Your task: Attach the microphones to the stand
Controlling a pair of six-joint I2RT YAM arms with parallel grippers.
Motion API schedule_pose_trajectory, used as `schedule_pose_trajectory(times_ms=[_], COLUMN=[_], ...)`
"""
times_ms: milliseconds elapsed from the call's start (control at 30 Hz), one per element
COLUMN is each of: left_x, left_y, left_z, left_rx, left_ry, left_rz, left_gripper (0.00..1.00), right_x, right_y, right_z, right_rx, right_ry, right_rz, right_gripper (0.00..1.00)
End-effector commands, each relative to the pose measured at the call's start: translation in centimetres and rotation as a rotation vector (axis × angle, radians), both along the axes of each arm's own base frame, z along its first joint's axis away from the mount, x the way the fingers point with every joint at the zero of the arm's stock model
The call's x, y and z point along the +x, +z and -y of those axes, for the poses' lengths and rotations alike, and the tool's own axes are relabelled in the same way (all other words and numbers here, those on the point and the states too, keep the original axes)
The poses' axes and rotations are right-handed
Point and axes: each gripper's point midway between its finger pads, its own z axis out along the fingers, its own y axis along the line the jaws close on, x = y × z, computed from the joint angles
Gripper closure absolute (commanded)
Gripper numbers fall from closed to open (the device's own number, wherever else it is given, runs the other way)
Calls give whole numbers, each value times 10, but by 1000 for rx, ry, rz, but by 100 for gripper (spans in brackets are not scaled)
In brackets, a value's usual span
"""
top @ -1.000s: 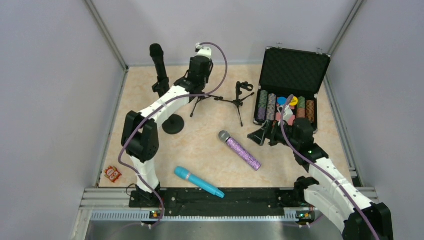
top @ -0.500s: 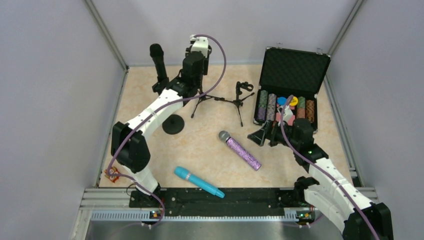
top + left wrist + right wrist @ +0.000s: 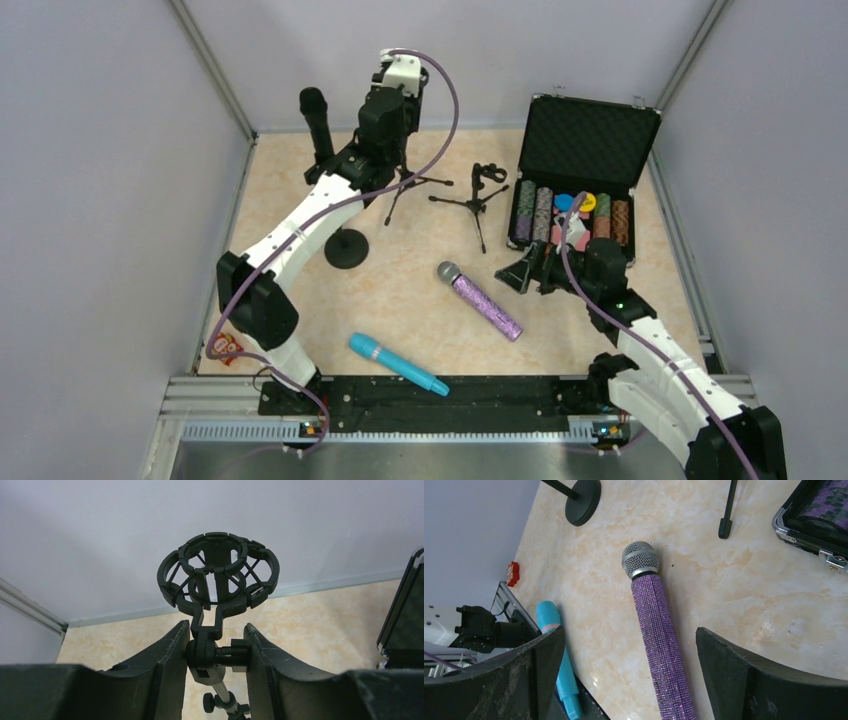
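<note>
Even, diffuse overhead light fills all 3 views, bright and without harsh glare. The beige marbled tabletop (image 3: 400,290) carries only faint, soft-edged shadows and, in the right wrist view, a mild sheen. The purple glitter microphone with silver mesh grille (image 3: 659,625) sparkles in sharp focus. In the left wrist view the black shock-mount stand (image 3: 218,572) reads near-silhouette against the pale wall, and the dark gripper fingers (image 3: 165,665) nearest the lens look soft.
</note>
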Motion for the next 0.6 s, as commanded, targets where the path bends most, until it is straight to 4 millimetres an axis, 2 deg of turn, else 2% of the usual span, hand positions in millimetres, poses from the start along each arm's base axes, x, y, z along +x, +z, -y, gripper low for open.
schedule_pose_trajectory(times_ms=[0,167,400,567], left_x=[-33,-53,-87,-108], left_y=[92,85,77,65], left_z=[-8,-2,-5,-7], left_rx=[-114,-119,-133,-136], left_ry=[-18,-42,-43,-57], left_rz=[201,181,159,125], left_gripper=[100,100,100,100], right_x=[0,1,2,1], right_y=[8,9,6,-10], right_z=[-1,-1,1,2], right_rx=[20,17,-10,-62], right_ry=[5,6,13,29], right_rz=[33,36,39,-9], right_gripper=[1,1,1,1])
